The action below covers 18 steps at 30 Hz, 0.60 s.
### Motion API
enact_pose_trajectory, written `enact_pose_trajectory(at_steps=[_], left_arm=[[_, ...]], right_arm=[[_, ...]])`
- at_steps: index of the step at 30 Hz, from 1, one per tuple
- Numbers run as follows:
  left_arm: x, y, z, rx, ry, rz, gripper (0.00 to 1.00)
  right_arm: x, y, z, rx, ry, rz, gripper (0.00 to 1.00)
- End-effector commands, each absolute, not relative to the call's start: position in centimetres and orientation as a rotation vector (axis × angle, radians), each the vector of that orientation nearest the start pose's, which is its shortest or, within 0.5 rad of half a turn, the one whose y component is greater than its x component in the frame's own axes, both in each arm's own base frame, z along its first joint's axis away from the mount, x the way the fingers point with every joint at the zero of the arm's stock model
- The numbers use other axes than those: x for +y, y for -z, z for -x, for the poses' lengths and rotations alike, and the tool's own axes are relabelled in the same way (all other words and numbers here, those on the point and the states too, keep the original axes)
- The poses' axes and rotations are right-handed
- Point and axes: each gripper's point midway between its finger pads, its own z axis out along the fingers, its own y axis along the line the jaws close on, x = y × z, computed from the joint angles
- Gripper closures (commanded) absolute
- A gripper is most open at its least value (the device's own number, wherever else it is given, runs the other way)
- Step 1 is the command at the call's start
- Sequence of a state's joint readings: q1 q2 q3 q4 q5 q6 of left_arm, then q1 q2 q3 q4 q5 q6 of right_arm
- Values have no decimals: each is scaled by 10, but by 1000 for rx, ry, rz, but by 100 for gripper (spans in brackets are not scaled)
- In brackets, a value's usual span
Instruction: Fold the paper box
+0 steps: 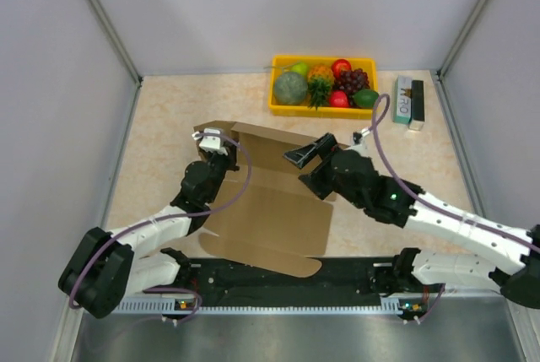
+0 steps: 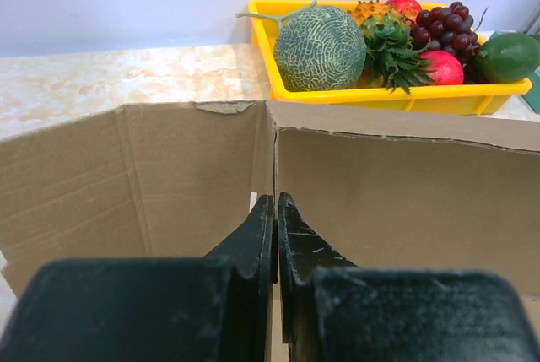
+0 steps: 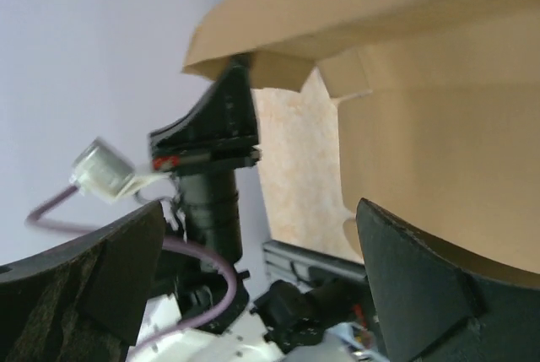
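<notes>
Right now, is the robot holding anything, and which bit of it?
The left end effector is shut on the paper box, seemingly pinching the upright flap edge at its far left corner. The right end effector is open and holds nothing.

Paper box (image 1: 270, 210): plain brown cardboard, cut sheet with flaps and fold lines. Lies in middle of desk (image 1: 160, 126). Mostly flat, not yet box shape. Big flat part reaches toward near edge of desk and ends in rounded flap. Far side bent up, stands like low wall. Seen close, wall is two pieces with thin gap between them. Small torn spot on top edge of left piece. Short flap sticks out at far left corner.
</notes>
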State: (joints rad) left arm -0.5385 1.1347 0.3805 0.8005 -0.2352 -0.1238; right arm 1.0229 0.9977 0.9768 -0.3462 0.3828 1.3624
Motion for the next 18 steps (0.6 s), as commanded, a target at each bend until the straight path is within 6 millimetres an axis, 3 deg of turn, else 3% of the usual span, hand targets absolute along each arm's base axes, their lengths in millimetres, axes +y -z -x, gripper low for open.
enact_pose_trajectory(at_steps=[1, 2, 9, 13, 15, 16, 17, 18], left_arm=[[-157, -224, -339, 1419, 391, -38, 100], [-157, -224, -338, 1415, 394, -36, 100], [-152, -228, -336, 1387, 379, -9, 100], [-150, -228, -334, 1375, 386, 10, 100], [-149, -225, -333, 1380, 384, 20, 100], [-148, -225, -333, 1378, 383, 25, 100], [-148, -225, -333, 1376, 387, 28, 100], [-148, -224, -333, 1375, 389, 30, 100]], right_arm=[[322, -294, -225, 1834, -1593, -1272, 8], [325, -285, -228, 1824, -1595, -1314, 10], [345, -290, -262, 1691, -1581, -1395, 13], [352, -270, -281, 1669, -1508, -1477, 17], [355, -272, -286, 1652, -1510, -1474, 21], [357, -283, -288, 1644, -1518, -1446, 21], [359, -272, -288, 1691, -1443, -1436, 22], [358, -272, -292, 1685, -1414, -1442, 22]])
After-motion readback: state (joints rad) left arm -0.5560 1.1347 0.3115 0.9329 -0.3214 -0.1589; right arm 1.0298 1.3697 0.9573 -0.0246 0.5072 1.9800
